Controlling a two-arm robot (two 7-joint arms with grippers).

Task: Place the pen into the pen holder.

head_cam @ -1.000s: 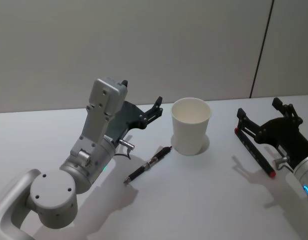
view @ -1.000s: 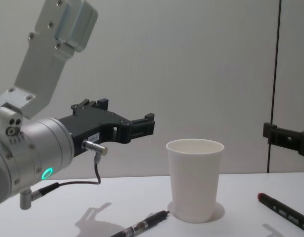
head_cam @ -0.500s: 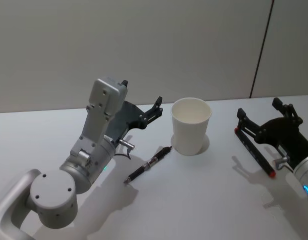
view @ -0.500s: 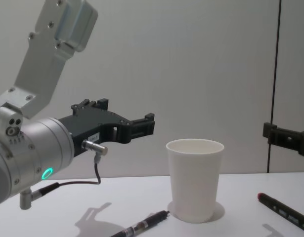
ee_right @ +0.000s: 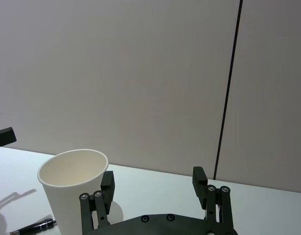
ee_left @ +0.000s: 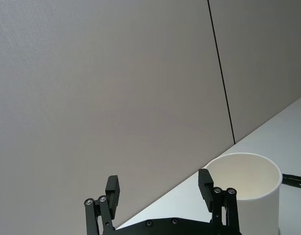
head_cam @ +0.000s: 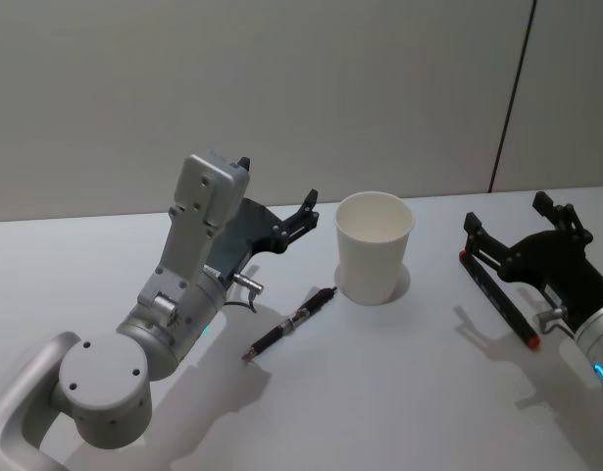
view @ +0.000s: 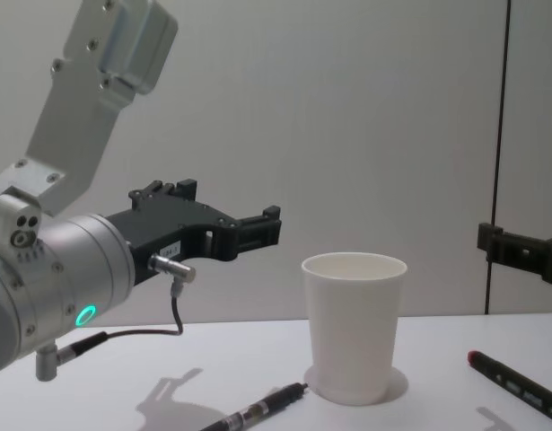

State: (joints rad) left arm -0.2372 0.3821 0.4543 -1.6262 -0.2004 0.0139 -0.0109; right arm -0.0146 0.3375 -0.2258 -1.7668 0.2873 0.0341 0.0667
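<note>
Pen flat on the table, both grippers spread and empty.

The slim black pen with a silvery-grey band (head_cam: pixel 291 322) lies aslant on the white table (head_cam: pixel 379 402), its far end just beside the foot of the plain white tapered paper cup (head_cam: pixel 375 245), which stands upright. The left gripper (ee_left: pixel 159 188) hovers above the table behind the pen, fingers apart, holding nothing; the right gripper (ee_right: pixel 153 182), likewise spread, hangs over a black stick with red ends (head_cam: pixel 497 299). The step in hand looks like the reach; the left gripper would do best to descend on the mid-barrel, fingers across the pen's length, clear of the cup end, lest a finger tip the cup; open table lies toward the pen's near end.
</note>
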